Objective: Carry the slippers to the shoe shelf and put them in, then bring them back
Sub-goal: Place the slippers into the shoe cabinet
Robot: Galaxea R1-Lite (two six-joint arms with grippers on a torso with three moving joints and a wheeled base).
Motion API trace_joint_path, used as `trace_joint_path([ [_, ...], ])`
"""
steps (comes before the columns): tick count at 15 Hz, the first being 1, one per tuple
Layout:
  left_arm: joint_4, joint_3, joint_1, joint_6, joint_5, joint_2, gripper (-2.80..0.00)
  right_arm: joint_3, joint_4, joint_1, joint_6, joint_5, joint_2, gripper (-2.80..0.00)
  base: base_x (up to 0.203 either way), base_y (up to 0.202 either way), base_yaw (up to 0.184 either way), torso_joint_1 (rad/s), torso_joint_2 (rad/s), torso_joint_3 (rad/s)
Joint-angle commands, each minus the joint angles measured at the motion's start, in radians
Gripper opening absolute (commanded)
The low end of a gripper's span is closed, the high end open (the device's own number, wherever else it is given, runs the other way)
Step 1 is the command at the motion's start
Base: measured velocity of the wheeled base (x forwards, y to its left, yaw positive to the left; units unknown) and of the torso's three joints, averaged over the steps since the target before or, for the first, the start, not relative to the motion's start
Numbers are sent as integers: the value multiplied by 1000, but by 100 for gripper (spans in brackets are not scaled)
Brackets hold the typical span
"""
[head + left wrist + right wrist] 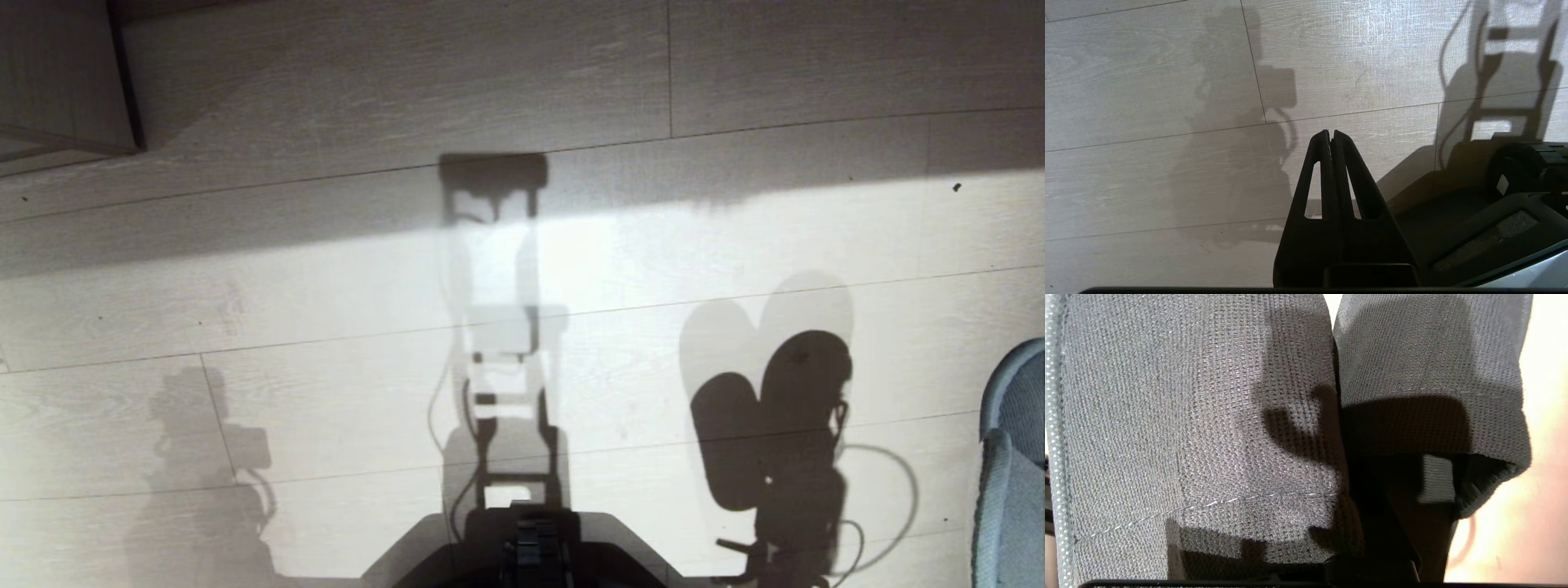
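slippers: I hold the pair of soft grey-blue knit fabric slippers [1216, 416] off the pale wood-plank floor [326, 310]; they show at the right edge of the head view, their shadow cast on the planks
right gripper: my right gripper [1372, 522] is clenched on the slippers, mostly buried under fabric
left gripper: my left gripper [1330, 136] is parked low beside the base; fingers pressed together, holding nothing
shelf: no shoe shelf that I can identify in view; only a wood-grain furniture corner [65, 82] far left
risk: the pinch looks narrow; one slipper could slide free if I swing or drive fast; dangling fabric may snag
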Motion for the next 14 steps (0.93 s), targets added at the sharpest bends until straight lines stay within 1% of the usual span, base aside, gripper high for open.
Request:
trace_joint_path([
  [1, 0, 0, 1, 0, 0, 0, -280, 25, 20, 2, -2, -58, -14, -280, 0, 0, 0, 0, 0, 0],
  [4, 0, 0, 0, -1, 0, 0, -280, 25, 73, 2, -6, -101, -14, -280, 0, 0, 0, 0, 0, 0],
  [6, 0, 0, 1, 0, 0, 0, -280, 25, 84, 2, 1, -129, -14, -280, 0, 0, 0, 0, 0, 0],
  [8, 0, 0, 1, 0, 0, 0, -280, 25, 90, 5, -2, -132, -31, -280, 0, 0, 0, 0, 0, 0],
  [10, 0, 0, 0, 0, 0, 0, -280, 24, 149, 19, -4, -137, -127, -280, 0, 0, 0, 0, 0, 0],
  [12, 0, 0, 1, -1, 0, 0, -280, 25, 210, 25, 13, -198, -152, -280, 0, 0, 0, 0, 0, 0],
  [13, 0, 0, 0, -1, 0, 0, -280, 25, 230, 27, 12, -202, -190, -280, 0, 0, 0, 0, 0, 0],
  [14, 0, 0, 1, -1, 0, 0, -280, 24, 281, 28, 11, -207, -226, -280, 0, 0, 0, 0, 0, 0],
])
